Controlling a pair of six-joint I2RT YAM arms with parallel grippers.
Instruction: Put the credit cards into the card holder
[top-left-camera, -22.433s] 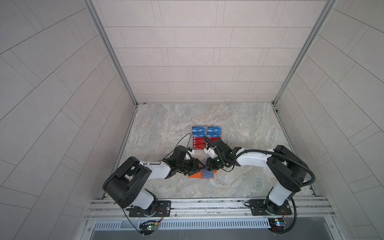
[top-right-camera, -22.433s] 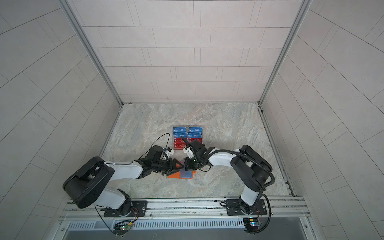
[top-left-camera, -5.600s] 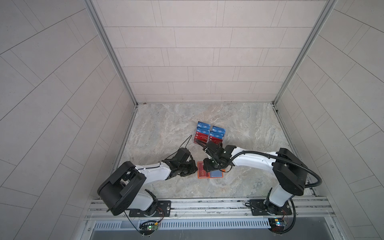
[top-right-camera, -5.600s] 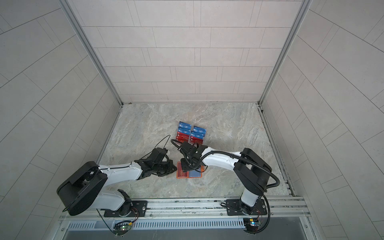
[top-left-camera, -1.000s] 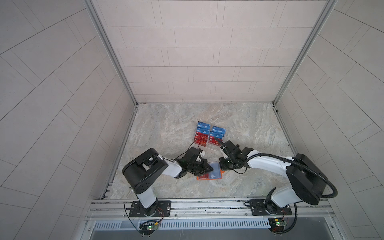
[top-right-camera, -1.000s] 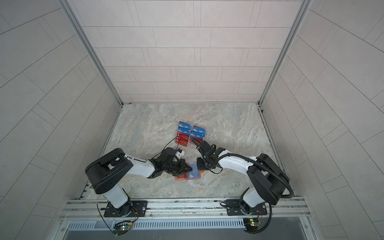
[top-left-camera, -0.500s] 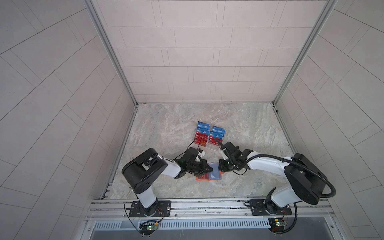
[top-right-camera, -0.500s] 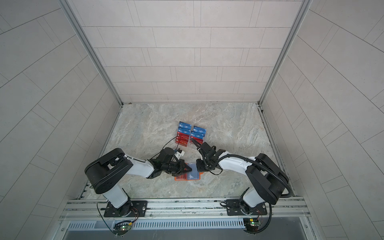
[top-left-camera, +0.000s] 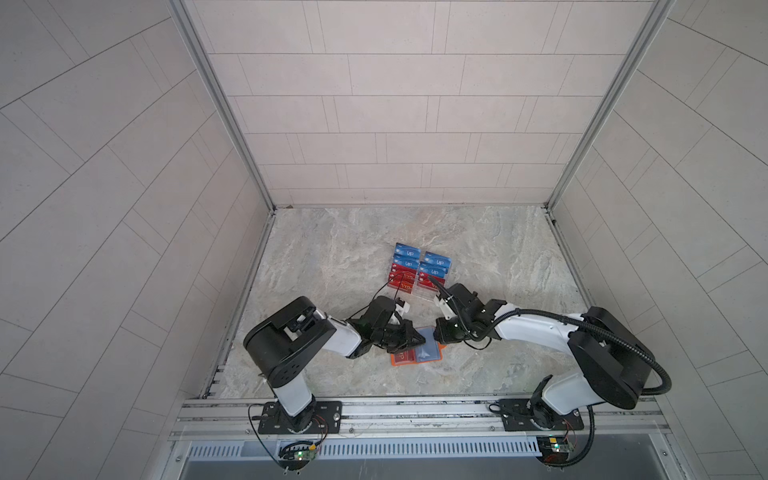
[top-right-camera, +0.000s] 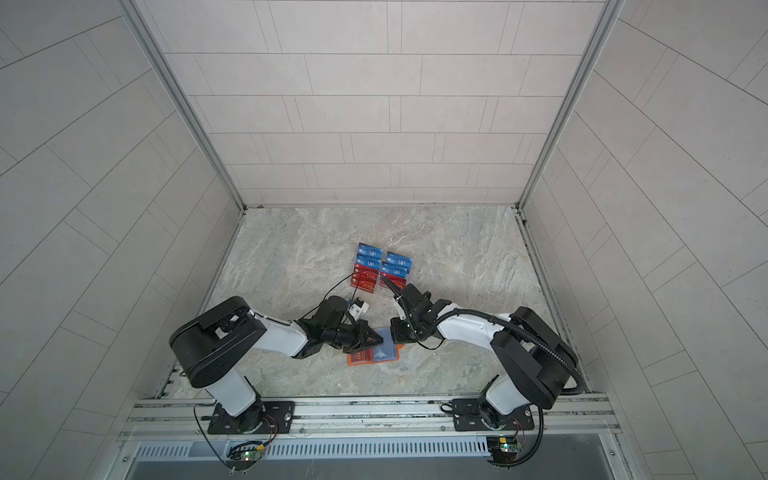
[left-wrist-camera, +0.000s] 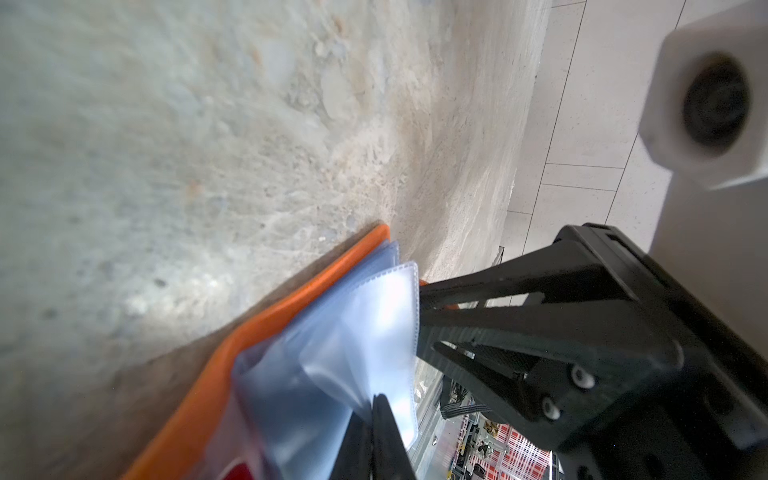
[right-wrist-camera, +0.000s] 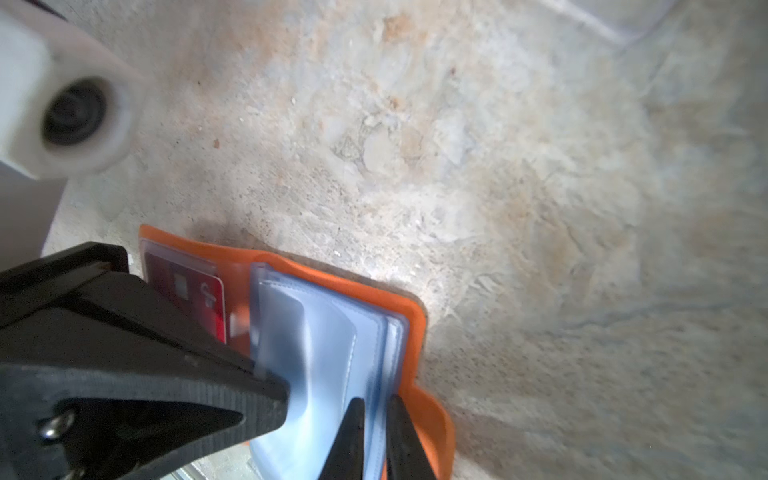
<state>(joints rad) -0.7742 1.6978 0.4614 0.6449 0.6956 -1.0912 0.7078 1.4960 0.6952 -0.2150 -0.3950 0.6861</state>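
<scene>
Both arms are reaching low and inward, meeting over the orange leather-like card holder (top-left-camera: 400, 358), which is lying open near the middle of the stone-patterned bench's (top-left-camera: 332, 249) front edge. The left gripper (top-left-camera: 420, 340) is pinching one floppy clear sleeve (left-wrist-camera: 374, 332) between closed jaws. The right gripper (right-wrist-camera: 376, 405), tilted steeply down, is clamping the holder's stacked sleeve edges. A glossy red card (right-wrist-camera: 195, 291) is sitting in the opposite page. Other credit cards (top-left-camera: 419, 266) are standing in tiers farther back.

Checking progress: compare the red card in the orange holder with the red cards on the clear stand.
The holder's red card lies alone, flat under a clear sleeve in the card holder; the stand's red cards are several, uncovered, overlapping in rows on the clear stand. Both are red with VIP lettering.
</scene>
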